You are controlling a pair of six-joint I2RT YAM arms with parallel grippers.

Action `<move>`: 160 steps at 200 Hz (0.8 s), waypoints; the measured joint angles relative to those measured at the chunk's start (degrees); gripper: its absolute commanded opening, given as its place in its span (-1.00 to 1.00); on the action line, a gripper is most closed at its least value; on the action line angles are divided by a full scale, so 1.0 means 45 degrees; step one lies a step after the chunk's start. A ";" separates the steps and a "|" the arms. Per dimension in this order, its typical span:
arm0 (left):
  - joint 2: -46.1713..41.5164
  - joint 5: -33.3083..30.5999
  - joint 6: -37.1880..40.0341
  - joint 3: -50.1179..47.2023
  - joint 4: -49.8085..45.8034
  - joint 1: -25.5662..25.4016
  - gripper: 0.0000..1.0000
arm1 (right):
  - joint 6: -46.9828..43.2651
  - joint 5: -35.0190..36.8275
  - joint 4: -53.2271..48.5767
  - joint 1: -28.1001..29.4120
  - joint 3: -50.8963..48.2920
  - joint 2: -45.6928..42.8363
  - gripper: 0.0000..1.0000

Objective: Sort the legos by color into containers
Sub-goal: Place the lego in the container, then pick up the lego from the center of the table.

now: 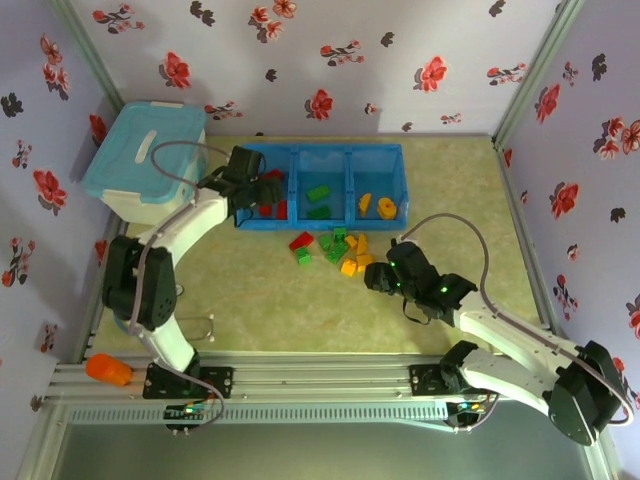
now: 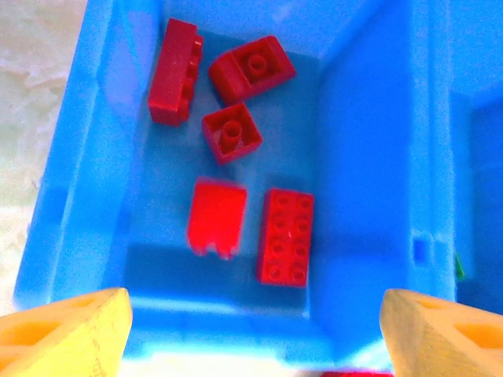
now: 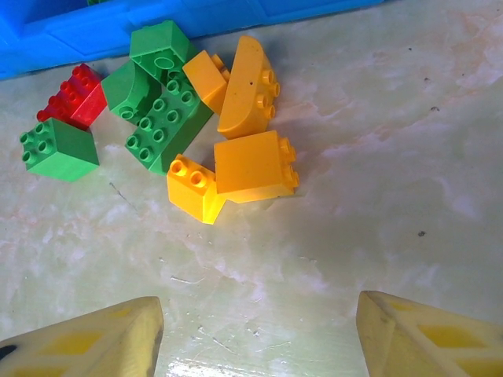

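The bright blue tray lies at the back of the table with three compartments in a row. My left gripper hangs open over the left compartment, where several red legos lie; one red brick looks blurred. The middle compartment holds green legos and the right one yellow-orange legos. A loose pile sits in front of the tray: a red brick, green bricks and yellow-orange bricks. My right gripper is open and empty, just short of the pile.
A pale blue lidded tub stands at the back left, a short gap from the tray's left end. An orange object rests on the rail at the near left. A thin cable loop lies by the left arm's base. Flowered walls close in three sides.
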 measured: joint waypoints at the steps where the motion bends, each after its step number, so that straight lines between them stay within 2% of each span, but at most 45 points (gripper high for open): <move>1: -0.0112 -0.0005 -0.0010 -0.0117 0.0019 -0.0019 0.64 | 0.0005 0.0000 0.0000 0.0010 0.0000 0.0005 0.33; 36: -0.3264 -0.0039 -0.0325 -0.3327 0.0884 -0.0593 0.63 | -0.0044 0.0214 -0.0078 0.0661 0.0486 0.1069 0.35; 72: -0.5999 -0.0311 -0.0913 -0.6742 0.1855 -0.1073 0.62 | -0.0369 0.0301 -0.0068 0.1467 0.2312 0.3463 0.35; 90: -0.7203 -0.0831 -0.1248 -0.8063 0.1885 -0.1773 0.61 | -0.0583 0.0306 0.0005 0.1812 0.3555 0.4847 0.34; 127: -0.9806 -0.2040 -0.2025 -0.9340 0.1355 -0.3385 0.61 | -0.1064 0.0000 0.0102 0.2113 0.5916 0.7524 0.36; 160: -1.1103 -0.2861 -0.2589 -0.9734 0.0680 -0.4274 0.60 | -0.1462 -0.0534 -0.0092 0.2171 0.8116 1.0044 0.32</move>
